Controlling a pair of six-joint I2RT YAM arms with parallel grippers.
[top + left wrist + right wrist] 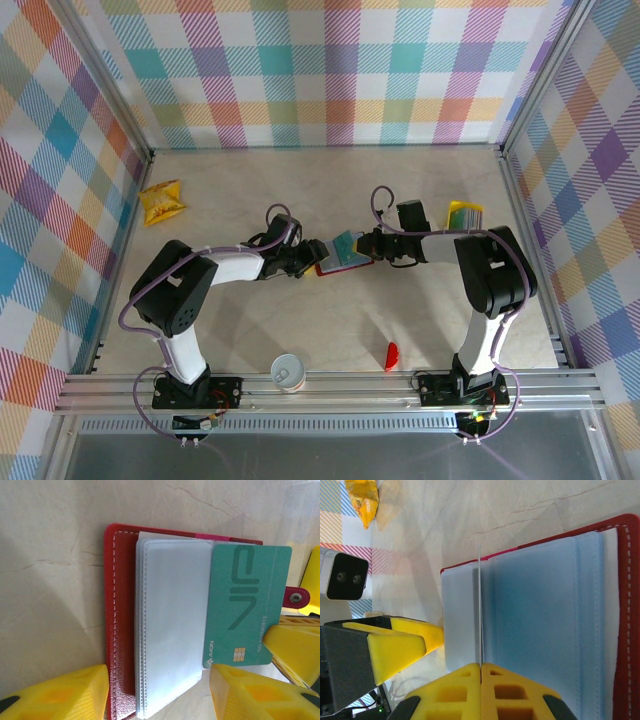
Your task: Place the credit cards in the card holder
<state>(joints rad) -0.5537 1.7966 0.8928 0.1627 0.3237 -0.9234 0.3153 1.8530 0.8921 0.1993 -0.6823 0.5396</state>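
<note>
The dark-red card holder (333,268) lies open at mid-table, its grey-blue sleeves (170,620) facing up inside the red cover (120,630). My right gripper (481,666) is shut on a teal credit card (245,605), seen edge-on in the right wrist view as a card (480,605). The card's left edge meets the right edge of the sleeves; I cannot tell whether it is in a slot. My left gripper (157,700) stands open, straddling the holder's near end, its left finger (55,695) against the cover. More credit cards (465,213), mostly green, lie in a yellow holder at the far right.
A crinkled yellow snack packet (162,202) lies at the far left. A small red curved piece (391,355) and a white cup (287,372) sit near the front rail. Checked walls close in three sides. The holder's clasp tab (296,597) sticks out right.
</note>
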